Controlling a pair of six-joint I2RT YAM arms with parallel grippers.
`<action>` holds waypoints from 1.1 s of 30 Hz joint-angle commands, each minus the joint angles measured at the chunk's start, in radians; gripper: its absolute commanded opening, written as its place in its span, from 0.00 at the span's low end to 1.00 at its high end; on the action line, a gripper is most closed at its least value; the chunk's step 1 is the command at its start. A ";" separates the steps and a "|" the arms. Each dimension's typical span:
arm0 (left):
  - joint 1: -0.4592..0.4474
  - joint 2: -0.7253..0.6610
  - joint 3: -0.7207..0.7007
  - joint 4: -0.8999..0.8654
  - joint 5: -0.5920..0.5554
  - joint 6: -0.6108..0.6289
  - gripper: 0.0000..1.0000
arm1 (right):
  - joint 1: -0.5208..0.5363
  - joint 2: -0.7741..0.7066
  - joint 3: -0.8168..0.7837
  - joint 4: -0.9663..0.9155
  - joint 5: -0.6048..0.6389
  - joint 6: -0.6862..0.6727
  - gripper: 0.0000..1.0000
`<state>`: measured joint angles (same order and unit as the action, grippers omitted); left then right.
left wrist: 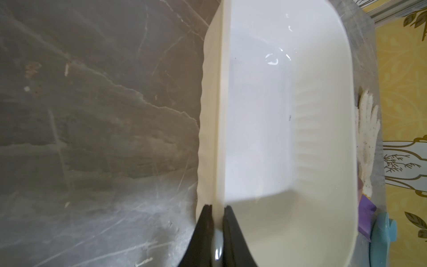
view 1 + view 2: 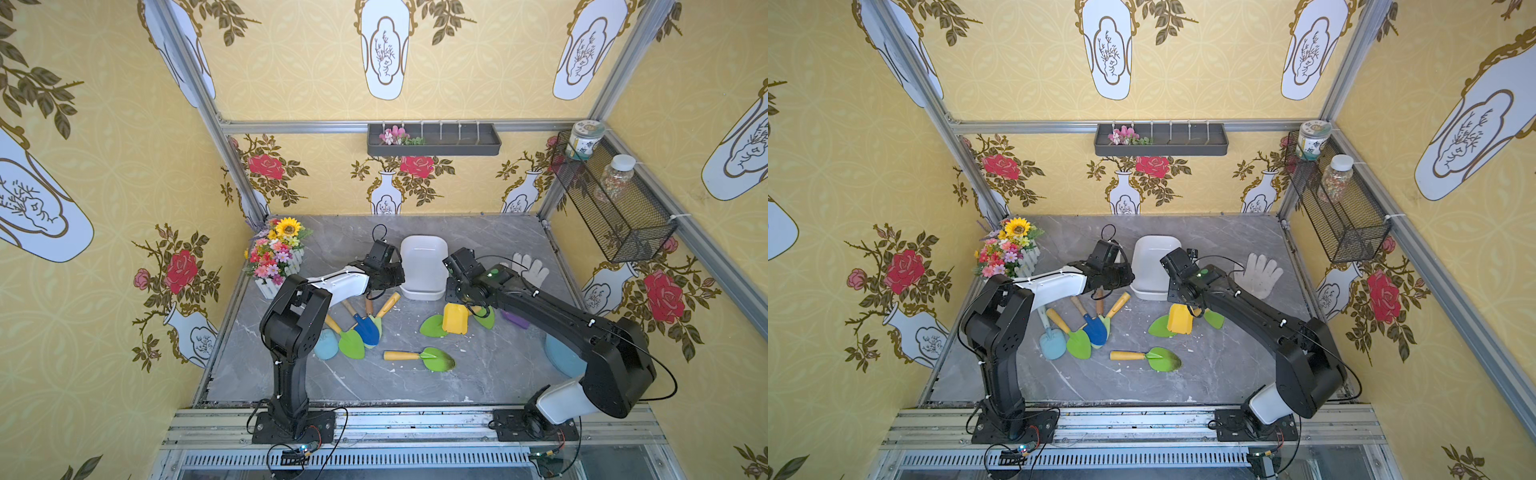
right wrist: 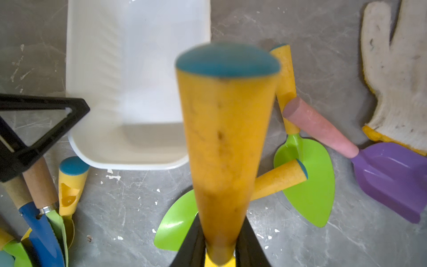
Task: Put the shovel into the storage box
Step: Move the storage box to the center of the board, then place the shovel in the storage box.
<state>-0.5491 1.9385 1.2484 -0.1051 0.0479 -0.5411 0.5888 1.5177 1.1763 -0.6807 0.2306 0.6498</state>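
Observation:
The storage box (image 2: 423,266) (image 2: 1154,266) is a white tub standing at the middle of the table, with nothing inside it. My left gripper (image 1: 217,207) (image 2: 397,277) is shut on its left rim (image 1: 219,115), one finger inside the wall and one outside. My right gripper (image 3: 220,222) is shut on a shovel (image 3: 226,138) with a yellow handle and a blue end cap. In both top views its yellow scoop blade (image 2: 455,319) (image 2: 1179,319) hangs just in front of the box's near right corner. The handle points upward.
Several more shovels lie on the table: a cluster (image 2: 361,328) at front left, a green one (image 2: 419,357) in front, green ones (image 3: 307,180) and a purple one (image 3: 390,178) under the right arm. A glove (image 2: 530,266) lies right of the box, flowers (image 2: 276,257) far left.

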 commanded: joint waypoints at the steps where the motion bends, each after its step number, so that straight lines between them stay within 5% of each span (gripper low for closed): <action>1: -0.009 -0.017 -0.015 -0.012 0.016 -0.003 0.14 | -0.014 0.036 0.055 0.015 -0.013 -0.044 0.25; 17: -0.057 -0.066 -0.073 -0.012 -0.040 -0.117 0.23 | -0.115 0.363 0.433 -0.008 -0.153 -0.148 0.25; 33: -0.058 -0.095 -0.117 0.025 -0.014 -0.161 0.25 | -0.132 0.587 0.529 -0.056 -0.130 -0.147 0.28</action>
<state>-0.6071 1.8416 1.1400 -0.0990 0.0223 -0.6922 0.4583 2.0872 1.6932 -0.7158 0.0792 0.4995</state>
